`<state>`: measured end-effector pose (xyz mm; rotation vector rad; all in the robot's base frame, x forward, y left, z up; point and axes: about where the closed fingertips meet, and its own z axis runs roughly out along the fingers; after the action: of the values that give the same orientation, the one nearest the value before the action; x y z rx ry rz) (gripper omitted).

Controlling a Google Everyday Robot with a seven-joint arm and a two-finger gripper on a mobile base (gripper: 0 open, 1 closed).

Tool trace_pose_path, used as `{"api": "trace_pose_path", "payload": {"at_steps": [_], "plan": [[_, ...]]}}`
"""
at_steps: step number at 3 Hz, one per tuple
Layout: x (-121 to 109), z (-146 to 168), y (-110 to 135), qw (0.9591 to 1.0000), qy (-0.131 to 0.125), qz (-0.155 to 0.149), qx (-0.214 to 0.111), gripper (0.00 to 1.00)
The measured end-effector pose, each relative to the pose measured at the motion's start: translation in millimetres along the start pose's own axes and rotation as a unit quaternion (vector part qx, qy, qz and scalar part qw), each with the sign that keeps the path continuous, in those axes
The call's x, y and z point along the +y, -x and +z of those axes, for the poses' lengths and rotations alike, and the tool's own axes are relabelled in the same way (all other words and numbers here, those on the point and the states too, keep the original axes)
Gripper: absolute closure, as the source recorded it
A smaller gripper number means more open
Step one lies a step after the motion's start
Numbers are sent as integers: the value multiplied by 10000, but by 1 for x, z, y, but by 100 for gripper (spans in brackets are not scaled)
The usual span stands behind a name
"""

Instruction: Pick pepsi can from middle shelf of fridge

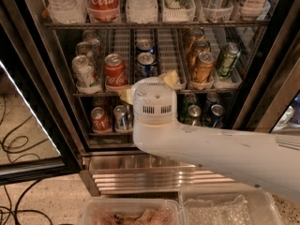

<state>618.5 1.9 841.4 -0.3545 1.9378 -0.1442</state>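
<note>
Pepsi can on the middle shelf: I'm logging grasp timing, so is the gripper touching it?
Cannot tell. In the camera view the gripper sits just below the pepsi can, and the white wrist hides where they might meet.

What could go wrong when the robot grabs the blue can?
The gripper, open just in front of the middle shelf, sits close to the red Coca-Cola can beside the pepsi can, so it might bump or grab that instead. Another blue can right behind could get knocked over.
</note>
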Motion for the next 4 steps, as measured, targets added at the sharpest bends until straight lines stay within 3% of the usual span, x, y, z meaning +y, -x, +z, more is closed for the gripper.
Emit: {"api": "trace_pose_path", "payload": {"at_steps": [1,2,4], "plan": [[0,0,0,10000,0,0,0,0],[0,0,0,10000,0,0,0,18],[7,18,15,9992,3,-402,-51,20]]}}
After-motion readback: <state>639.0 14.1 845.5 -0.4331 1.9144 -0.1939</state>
